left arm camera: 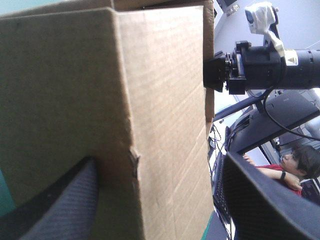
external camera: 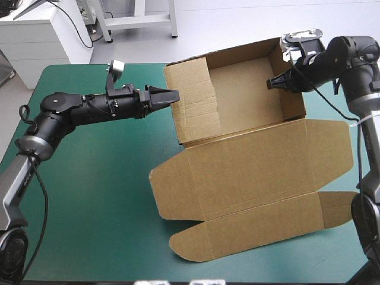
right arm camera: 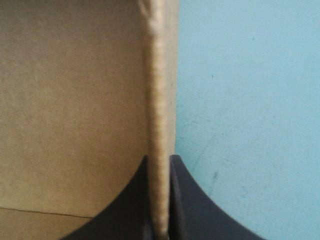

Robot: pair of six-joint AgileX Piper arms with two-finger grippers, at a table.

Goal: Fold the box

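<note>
Black fingers (right arm camera: 195, 210) of my right end effector (right arm camera: 160, 167) sit closest. They pinch the box (right arm camera: 70, 100) by the top edge of its right wall (right arm camera: 161, 100), almost shut, with the board held between them. On one side of that wall I see the brown inside of the box. On the other side is the teal-green cover (right arm camera: 250, 100) of the table.

My left end effector (left arm camera: 160, 157) is open, with its two fingers standing wide apart. The corner of the box's left wall (left arm camera: 165, 100) sits between them. One finger lies close by the shaded side of the wall, and the other stands off to the side, clear of the board. My right arm (left arm camera: 270, 65) shows past the top of that wall.

From above, the box is an open tray with its walls up, held up over the right half of the table, toward the far edge. Its lid (external camera: 255, 172) hangs open above the cover on the near side — the flaps are spread out. My left end effector points at the outside of the left wall, and my right one reaches in over the right wall.
</note>
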